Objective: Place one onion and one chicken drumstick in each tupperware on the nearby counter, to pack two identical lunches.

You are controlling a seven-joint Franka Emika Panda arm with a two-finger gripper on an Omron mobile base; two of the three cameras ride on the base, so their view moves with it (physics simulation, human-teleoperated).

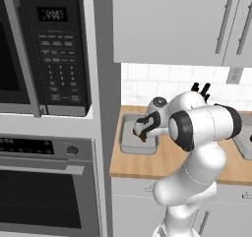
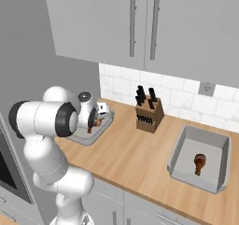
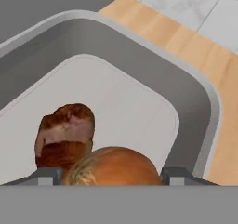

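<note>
Wooden counter [image 2: 135,158] carries two tupperware; near tupperware [image 3: 195,102] holds a chicken drumstick [image 3: 65,135]; far tupperware [image 2: 219,165] holds only a drumstick [image 2: 200,163]; gripper [image 3: 114,176] clasps an onion [image 3: 114,169] between wide jaws above the near tray; release low, beside the drumstick, clear of the rim.

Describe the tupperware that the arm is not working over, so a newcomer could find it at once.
Start at the wooden counter under the white wall cabinets and find the knife block by the tiled wall. The tupperware sits on the side of the block away from the arm. It holds a single chicken drumstick and no onion, and nothing hangs above it.
</note>
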